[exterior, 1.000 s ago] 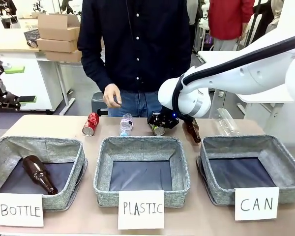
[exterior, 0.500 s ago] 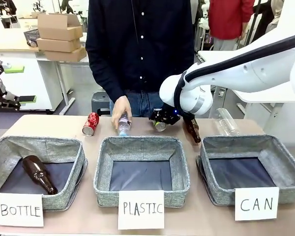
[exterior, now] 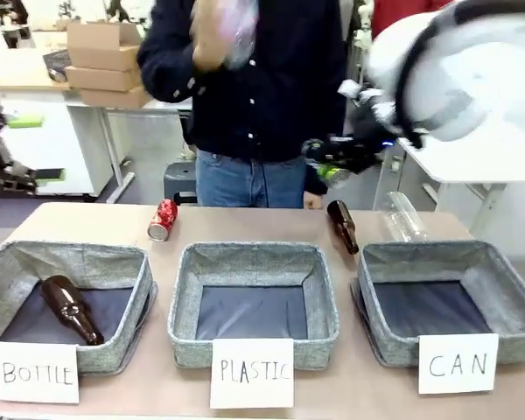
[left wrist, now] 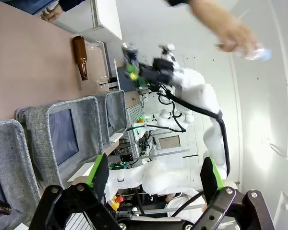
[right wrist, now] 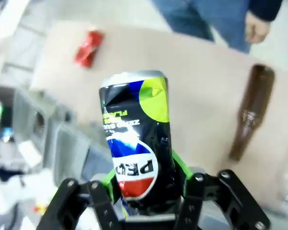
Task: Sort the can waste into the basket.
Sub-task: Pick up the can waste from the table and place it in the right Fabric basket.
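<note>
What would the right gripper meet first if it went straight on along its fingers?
Probably bare table, between the red can and the brown bottle; the black can in the right gripper hides the exact spot.

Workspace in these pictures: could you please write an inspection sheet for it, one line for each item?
Surface: tan table, no spill seen.
Job's things: black can raised above the table in the right gripper; red can lying on the table; CAN basket, both cans outside it.
Clutter: brown bottle and clear bottle lying on the table; second brown bottle in the BOTTLE bin.
Grippers: right gripper shut on the black can; left gripper open, holding nothing.
Cables: black cable along the right arm.
Surroundings: person at the far side, raised hand holding a blurred clear thing; cardboard boxes.
</note>
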{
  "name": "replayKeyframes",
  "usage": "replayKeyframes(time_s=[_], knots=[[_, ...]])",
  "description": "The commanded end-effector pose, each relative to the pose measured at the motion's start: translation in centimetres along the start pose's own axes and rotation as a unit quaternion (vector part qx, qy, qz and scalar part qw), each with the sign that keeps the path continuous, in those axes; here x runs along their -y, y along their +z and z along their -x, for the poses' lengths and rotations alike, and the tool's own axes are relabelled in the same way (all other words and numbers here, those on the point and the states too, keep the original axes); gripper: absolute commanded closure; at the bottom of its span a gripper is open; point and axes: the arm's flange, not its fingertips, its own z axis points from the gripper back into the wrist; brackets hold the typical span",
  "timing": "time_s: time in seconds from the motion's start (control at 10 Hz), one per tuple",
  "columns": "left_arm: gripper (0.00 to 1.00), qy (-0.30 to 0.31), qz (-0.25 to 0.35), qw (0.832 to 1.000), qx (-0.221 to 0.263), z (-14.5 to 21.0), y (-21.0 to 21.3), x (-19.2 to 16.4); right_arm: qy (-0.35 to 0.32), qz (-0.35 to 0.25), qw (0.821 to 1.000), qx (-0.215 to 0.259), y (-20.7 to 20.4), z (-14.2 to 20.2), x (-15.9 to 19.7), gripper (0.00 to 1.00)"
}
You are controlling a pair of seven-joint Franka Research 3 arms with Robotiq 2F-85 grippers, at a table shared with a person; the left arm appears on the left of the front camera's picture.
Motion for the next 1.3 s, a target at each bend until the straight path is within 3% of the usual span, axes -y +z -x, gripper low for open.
replayKeyframes(time_s=[0.0, 0.2, 0.5, 1.1, 1.2], knots=[[0.00, -0.009, 0.013, 1.000, 0.003, 0.1, -0.2, 0.1, 0.028, 0.011, 0.999, -0.014, 6.2, 9.0, 0.1, 1.00], [0.00, -0.009, 0.013, 1.000, 0.003, 0.1, -0.2, 0.1, -0.013, 0.113, 0.993, -0.043, 8.5, 16.0, 1.4, 1.00], [0.00, -0.009, 0.013, 1.000, 0.003, 0.1, -0.2, 0.1, -0.079, 0.217, 0.967, -0.110, 8.0, 19.6, 2.1, 1.00], [0.00, -0.009, 0.013, 1.000, 0.003, 0.1, -0.2, 0.1, -0.057, 0.218, 0.963, -0.145, 6.0, 19.5, 1.9, 1.00], [0.00, -0.009, 0.013, 1.000, 0.003, 0.1, -0.2, 0.1, -0.034, 0.212, 0.963, -0.159, 5.7, 19.9, 1.8, 0.15]])
